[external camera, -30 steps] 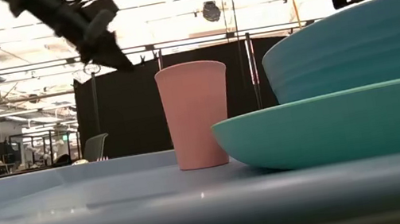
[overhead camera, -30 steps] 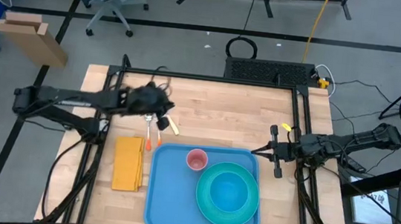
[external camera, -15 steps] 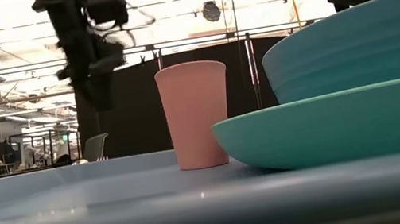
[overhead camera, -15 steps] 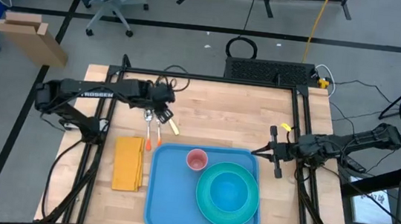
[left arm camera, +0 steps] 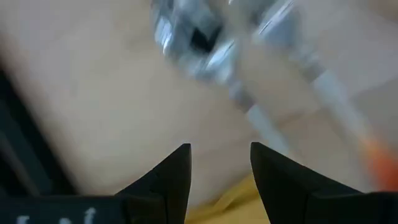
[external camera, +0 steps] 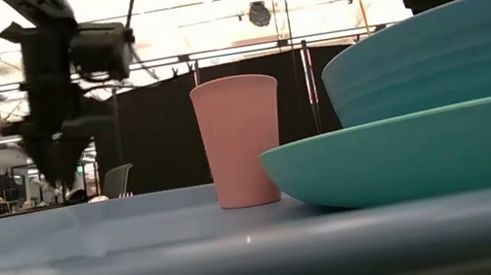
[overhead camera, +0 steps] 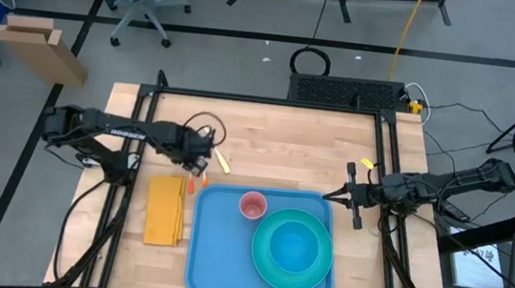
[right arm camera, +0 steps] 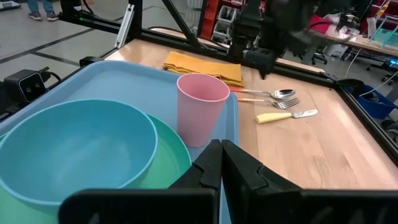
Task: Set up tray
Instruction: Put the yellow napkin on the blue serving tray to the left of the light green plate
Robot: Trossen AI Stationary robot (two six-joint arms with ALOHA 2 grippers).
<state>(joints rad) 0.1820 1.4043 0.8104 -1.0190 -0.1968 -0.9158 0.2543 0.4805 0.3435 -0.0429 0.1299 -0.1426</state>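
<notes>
The blue tray lies at the table's near edge. On it stand a teal plate with a teal bowl in it and a pink cup. Left of the tray lies the yellow napkin. Behind the tray's far left corner lie a spoon, a fork and a yellow-handled knife. My left gripper hangs open over the spoon and fork heads, pointing down. My right gripper is shut and waits by the tray's far right corner.
Bare wood stretches across the table's far half behind the cutlery. Black frame rails run along the left, right and far edges of the table. The left arm stands over the cutlery in the right wrist view.
My left gripper has come down toward the cutlery, drifting a little toward the table's left and near edges. It has tipped from a slant to pointing straight down. The right arm and everything on the tray have kept still.
</notes>
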